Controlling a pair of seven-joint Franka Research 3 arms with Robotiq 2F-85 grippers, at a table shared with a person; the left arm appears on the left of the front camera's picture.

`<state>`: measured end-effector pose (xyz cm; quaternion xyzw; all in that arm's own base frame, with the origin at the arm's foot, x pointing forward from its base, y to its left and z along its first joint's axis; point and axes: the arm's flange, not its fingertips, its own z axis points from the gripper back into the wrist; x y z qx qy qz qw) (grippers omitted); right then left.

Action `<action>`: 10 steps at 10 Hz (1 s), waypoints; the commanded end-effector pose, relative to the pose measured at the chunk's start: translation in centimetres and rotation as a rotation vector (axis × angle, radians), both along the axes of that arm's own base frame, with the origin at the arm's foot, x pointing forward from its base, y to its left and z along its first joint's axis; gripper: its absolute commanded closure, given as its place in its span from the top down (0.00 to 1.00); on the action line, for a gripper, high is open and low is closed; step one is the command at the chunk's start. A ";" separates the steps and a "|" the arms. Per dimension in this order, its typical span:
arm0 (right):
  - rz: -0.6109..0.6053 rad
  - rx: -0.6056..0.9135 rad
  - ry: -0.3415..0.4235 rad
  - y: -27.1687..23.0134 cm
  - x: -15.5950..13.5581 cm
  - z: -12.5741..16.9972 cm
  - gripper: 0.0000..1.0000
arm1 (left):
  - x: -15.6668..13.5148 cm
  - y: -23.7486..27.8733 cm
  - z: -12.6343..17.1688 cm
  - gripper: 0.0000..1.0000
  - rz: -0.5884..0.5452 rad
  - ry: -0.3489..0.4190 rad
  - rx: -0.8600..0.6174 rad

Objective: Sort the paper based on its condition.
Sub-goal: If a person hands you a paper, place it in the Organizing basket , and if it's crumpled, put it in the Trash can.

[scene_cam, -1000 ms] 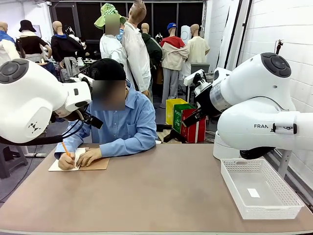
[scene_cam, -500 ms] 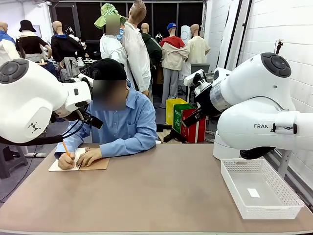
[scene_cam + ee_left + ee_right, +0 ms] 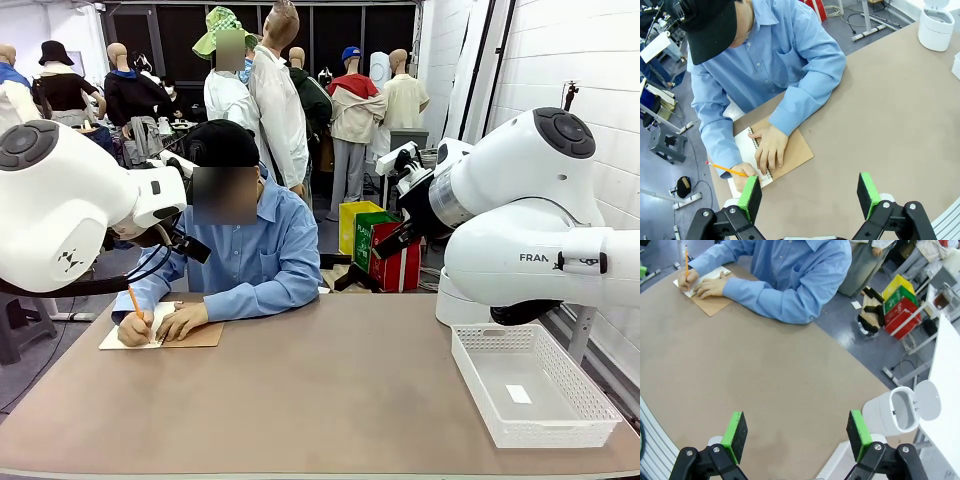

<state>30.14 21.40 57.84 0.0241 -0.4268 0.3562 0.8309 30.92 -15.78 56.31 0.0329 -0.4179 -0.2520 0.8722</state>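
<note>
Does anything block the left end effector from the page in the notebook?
Yes. Both of the person's hands lie on the notebook page, one holding a pencil. The open left end effector hangs above the table beside it.

Matt table, glossy arms, soft cloth across the way

Here's the table [image 3: 330,400], smooth and matt brown, barely a sheen. The white basket [image 3: 500,330] reads as hard perforated plastic, and the arm shells [image 3: 520,180] as glossy white plastic catching the light. Across from them, a blue cloth shirt [image 3: 270,250], creased at the sleeves, and a notebook [image 3: 797,150] in dull brown cardboard with a white paper page (plain, flat). Left gripper [image 3: 810,192]: matt black fingers, green rubbery-looking pads [image 3: 751,196].
</note>
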 end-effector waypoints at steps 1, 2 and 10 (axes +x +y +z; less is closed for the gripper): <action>-0.002 -0.005 -0.002 0.1 0.0 0.0 1.00 | 0.1 0.1 0.0 1.00 -0.006 -0.009 0.010; -0.002 -0.005 -0.002 0.1 0.0 0.0 1.00 | 0.1 0.1 0.0 1.00 -0.006 -0.009 0.010; -0.002 -0.005 -0.002 0.1 0.0 0.0 1.00 | 0.1 0.1 0.0 1.00 -0.006 -0.009 0.010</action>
